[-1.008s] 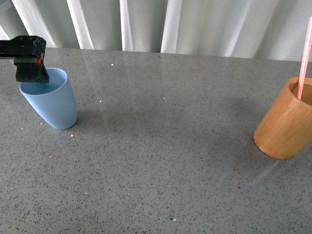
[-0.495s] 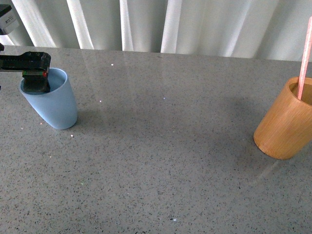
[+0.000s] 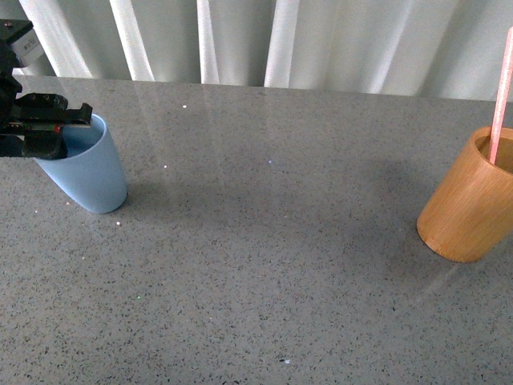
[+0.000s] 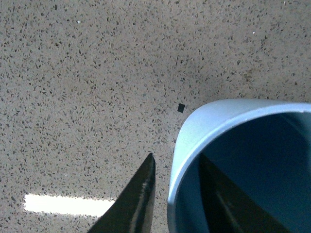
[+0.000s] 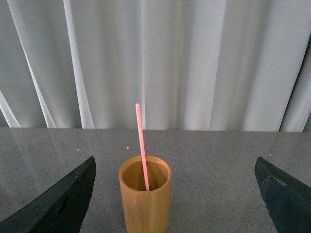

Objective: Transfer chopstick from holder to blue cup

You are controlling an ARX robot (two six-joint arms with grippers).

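The blue cup (image 3: 88,178) stands at the far left of the grey table (image 3: 272,241). My left gripper (image 3: 50,128) is shut on the cup's rim, one finger inside and one outside; the left wrist view shows the rim (image 4: 204,121) between the two dark fingers (image 4: 136,194). The orange-brown holder (image 3: 471,200) stands at the right edge with one pink chopstick (image 3: 502,92) leaning in it. The right wrist view shows the holder (image 5: 146,204) and chopstick (image 5: 141,145) ahead of my right gripper (image 5: 177,194), which is open and apart from them. The right arm is out of the front view.
White curtains (image 3: 264,40) hang behind the table's far edge. A wide stretch of grey speckled tabletop lies between the cup and the holder.
My left gripper has dropped from above the cup's rim and turned, and its fingers now grip the rim. The cup, holder and chopstick have stayed in place.
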